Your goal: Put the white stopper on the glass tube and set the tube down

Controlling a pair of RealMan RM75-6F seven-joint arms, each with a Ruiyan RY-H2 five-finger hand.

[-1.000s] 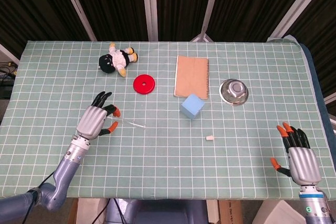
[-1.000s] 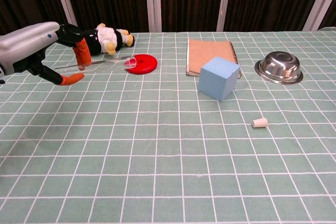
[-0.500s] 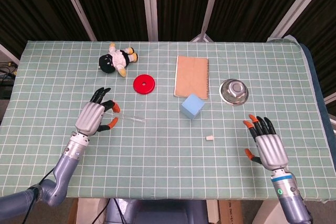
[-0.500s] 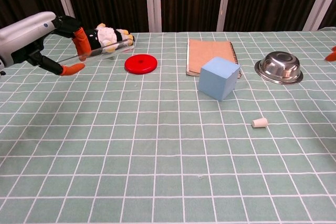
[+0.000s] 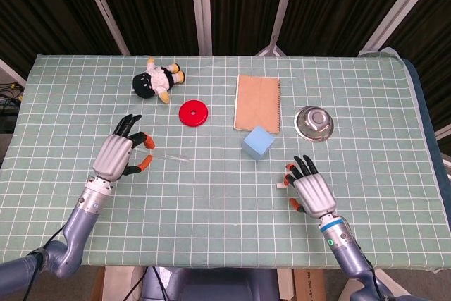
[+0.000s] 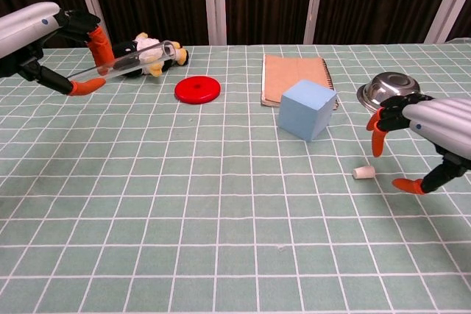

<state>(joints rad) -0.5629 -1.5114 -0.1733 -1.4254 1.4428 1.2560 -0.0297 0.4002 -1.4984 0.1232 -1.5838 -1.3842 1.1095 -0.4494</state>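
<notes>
My left hand (image 5: 121, 154) (image 6: 51, 42) pinches the clear glass tube (image 6: 136, 60) (image 5: 169, 156) near its closed end and holds it lifted above the table, its open mouth pointing right. The small white stopper (image 6: 363, 172) (image 5: 280, 184) lies on the green grid cloth right of centre. My right hand (image 5: 309, 188) (image 6: 430, 137) hovers just right of the stopper with its fingers spread and holds nothing.
A blue cube (image 5: 258, 142) stands just behind the stopper. Further back lie a brown notebook (image 5: 258, 102), a red disc (image 5: 193, 113), a steel bowl (image 5: 314, 122) and a plush toy (image 5: 158, 79). The green cloth (image 5: 211, 209) covers the table.
My left hand has raised the tube off the table. My right hand has swept in from the far right edge to just beside the stopper.
</notes>
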